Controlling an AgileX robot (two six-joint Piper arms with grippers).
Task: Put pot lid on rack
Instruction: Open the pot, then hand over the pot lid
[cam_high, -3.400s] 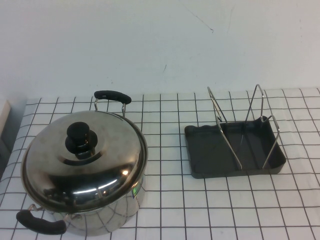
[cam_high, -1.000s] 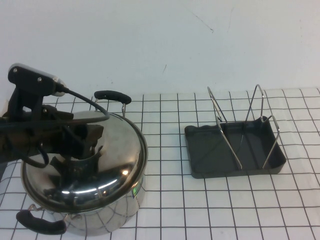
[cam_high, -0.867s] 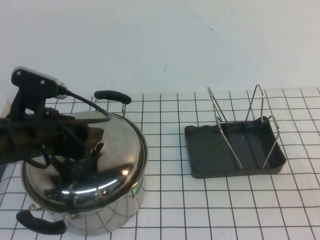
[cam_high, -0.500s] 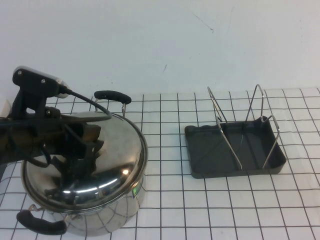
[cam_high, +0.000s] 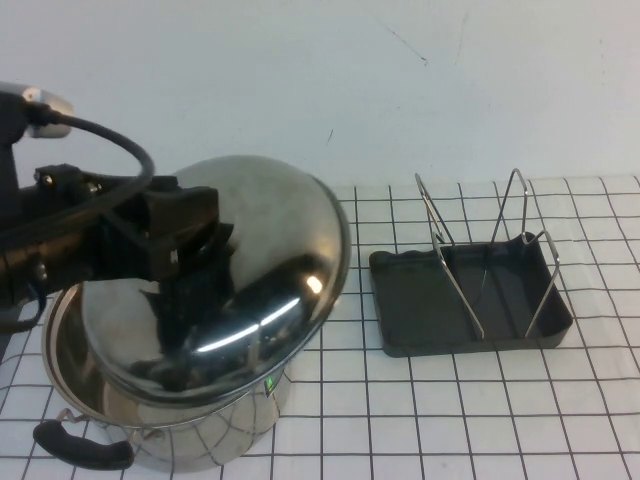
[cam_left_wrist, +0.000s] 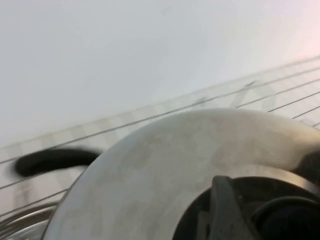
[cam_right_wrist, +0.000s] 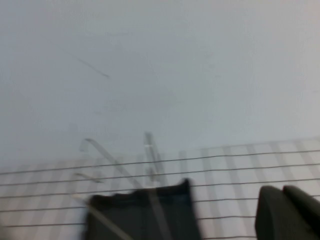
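The shiny domed pot lid (cam_high: 275, 265) is lifted off the steel pot (cam_high: 240, 400) and tilted, its right edge raised toward the rack. My left gripper (cam_high: 195, 255) is shut on the lid's black knob, which the gripper hides in the high view. In the left wrist view the lid (cam_left_wrist: 165, 160) fills the lower right, with the knob (cam_left_wrist: 290, 220) beside one finger (cam_left_wrist: 225, 210). The dark grey rack (cam_high: 470, 295) with silver wire loops stands to the right, empty. It also shows in the right wrist view (cam_right_wrist: 145, 212). My right gripper (cam_right_wrist: 287, 215) shows only in its own wrist view, away from the rack.
The pot stands at the front left on a white grid-patterned cloth (cam_high: 400, 420), its black near handle (cam_high: 80, 445) by the front edge. Its far handle shows in the left wrist view (cam_left_wrist: 50, 160). A plain white wall runs behind. Open cloth separates pot and rack.
My left arm came in over the pot and closed on the lid's knob. In the last half second the lid rose off the pot and tilted up on its right side.
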